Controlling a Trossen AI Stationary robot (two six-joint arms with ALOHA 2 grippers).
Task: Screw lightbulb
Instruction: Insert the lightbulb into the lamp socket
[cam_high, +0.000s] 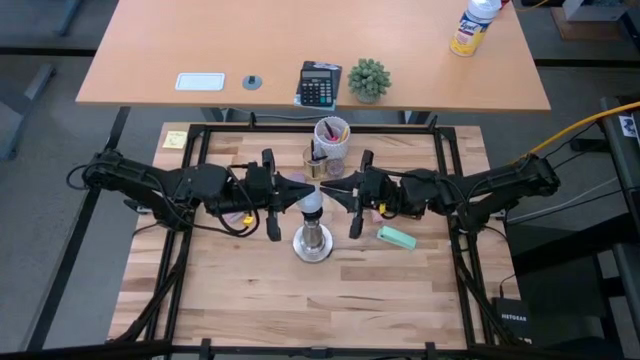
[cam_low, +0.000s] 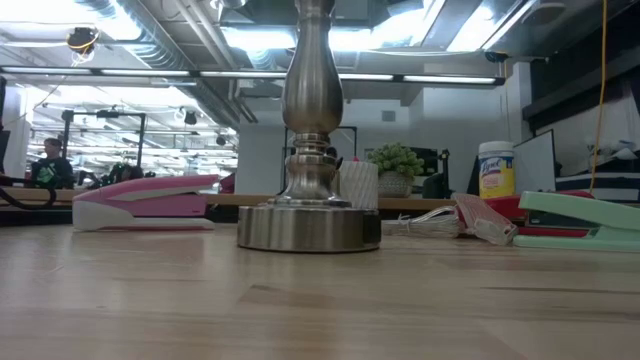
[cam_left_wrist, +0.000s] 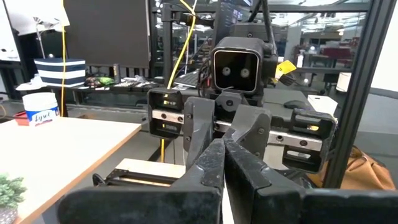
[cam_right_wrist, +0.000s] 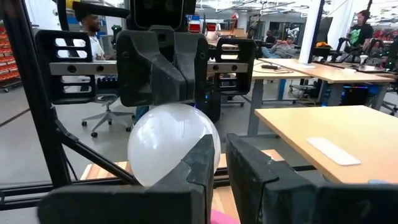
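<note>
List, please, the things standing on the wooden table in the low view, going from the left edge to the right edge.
pink stapler → silver lamp stand → white cup → clear wrapper with a cable → mint green stapler

An orange desk (cam_high: 300, 50) is set at twelve o'clock; bright ceiling lights (cam_low: 330, 38) are seen beyond.

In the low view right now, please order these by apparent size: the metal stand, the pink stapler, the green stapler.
1. metal stand
2. pink stapler and green stapler: unsure, since the green one is cut by the picture's edge.
</note>
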